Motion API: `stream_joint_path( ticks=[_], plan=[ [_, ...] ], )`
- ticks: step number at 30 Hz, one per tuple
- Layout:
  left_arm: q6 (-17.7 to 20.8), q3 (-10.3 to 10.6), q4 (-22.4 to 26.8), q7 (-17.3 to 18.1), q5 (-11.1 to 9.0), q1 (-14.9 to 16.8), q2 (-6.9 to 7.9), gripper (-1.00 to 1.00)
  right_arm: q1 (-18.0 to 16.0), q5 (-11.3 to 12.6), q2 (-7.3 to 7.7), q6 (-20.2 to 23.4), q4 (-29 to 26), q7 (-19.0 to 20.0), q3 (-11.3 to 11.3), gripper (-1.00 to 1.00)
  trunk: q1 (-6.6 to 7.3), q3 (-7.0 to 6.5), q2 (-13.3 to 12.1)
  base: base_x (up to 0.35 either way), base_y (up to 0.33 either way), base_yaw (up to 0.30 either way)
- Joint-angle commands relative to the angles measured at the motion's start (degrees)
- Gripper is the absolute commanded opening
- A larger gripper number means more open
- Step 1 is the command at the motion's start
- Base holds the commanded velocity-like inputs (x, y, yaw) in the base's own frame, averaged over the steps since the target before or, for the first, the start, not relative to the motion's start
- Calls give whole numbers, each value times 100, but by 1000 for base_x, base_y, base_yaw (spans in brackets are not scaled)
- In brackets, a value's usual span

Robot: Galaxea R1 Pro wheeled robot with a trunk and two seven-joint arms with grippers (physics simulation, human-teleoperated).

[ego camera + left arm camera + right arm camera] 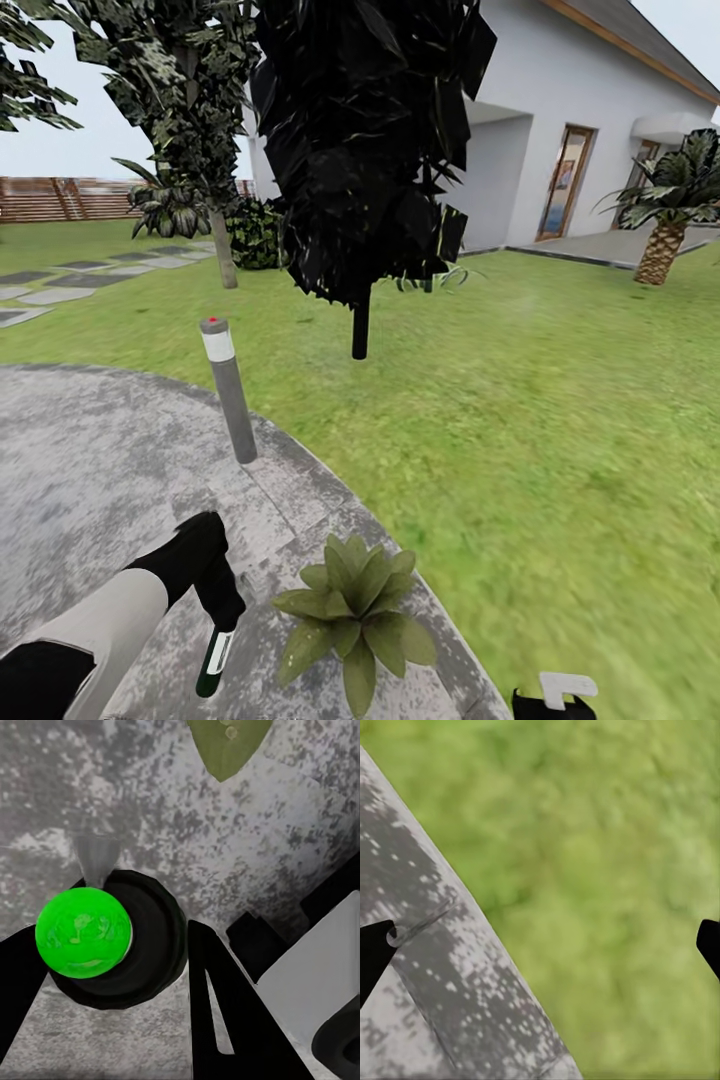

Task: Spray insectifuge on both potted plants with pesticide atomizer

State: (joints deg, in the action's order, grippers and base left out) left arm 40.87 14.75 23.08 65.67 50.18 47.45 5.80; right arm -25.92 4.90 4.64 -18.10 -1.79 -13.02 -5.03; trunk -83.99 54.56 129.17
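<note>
I have the pesticide atomizer pinched in the left jaws, hanging below them with its long axis close to vertical, and that is the arm doing the work here. The relation that matters for the spray is the potted plant: it sits on the paved patio just beside the left jaws, on their inner side toward the robot's middle, and low, with its leaves near the bottle's level. So, as I judge it, the nozzle must be turned sideways toward the rosette rather than straight down. The left wrist view looks along the bottle and gives me what the head view cannot: a round dark body clamped between the dark fingers, a bright green ball at its end (a marker, I suppose), and one leaf tip out ahead of the jaws over bare paving. The right jaws stand wide apart with nothing between them, hovering over the patio's edge where it meets the lawn, farther from the plant than the left. From the head view I see just this one of the two plants, plus the grey bollard lamp well beyond the jaws.
</note>
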Motion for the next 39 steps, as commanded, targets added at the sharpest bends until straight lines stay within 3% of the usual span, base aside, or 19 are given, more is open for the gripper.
stream_joint_path(
  ticks=[1,6,11,17,27,39],
  plan=[
    [42,8,3,28,25,1,-2,-100,-2,51,-3,-18,3,-13,-50,100,1,13,2,-2,-1,101],
    [29,32,-15,-55,25,-197,74,-100,-2,42,19,-18,9,-10,-50,100,1,29,2,-1,0,47],
    [49,-5,7,-621,16,-403,7,-100,0,29,36,-18,28,-7,-58,100,1,30,2,0,0,2],
    [52,-9,26,-683,15,-411,-71,-100,8,28,53,-18,24,-7,-59,100,1,30,2,47,0,0],
    [24,-36,65,-721,16,-645,16,-100,6,45,38,-18,5,-16,-49,100,1,31,2,79,0,0],
    [55,-34,93,-731,10,-557,-22,-100,5,55,49,-18,3,-16,-41,100,-240,321,444,0,0,0]
  ],
)
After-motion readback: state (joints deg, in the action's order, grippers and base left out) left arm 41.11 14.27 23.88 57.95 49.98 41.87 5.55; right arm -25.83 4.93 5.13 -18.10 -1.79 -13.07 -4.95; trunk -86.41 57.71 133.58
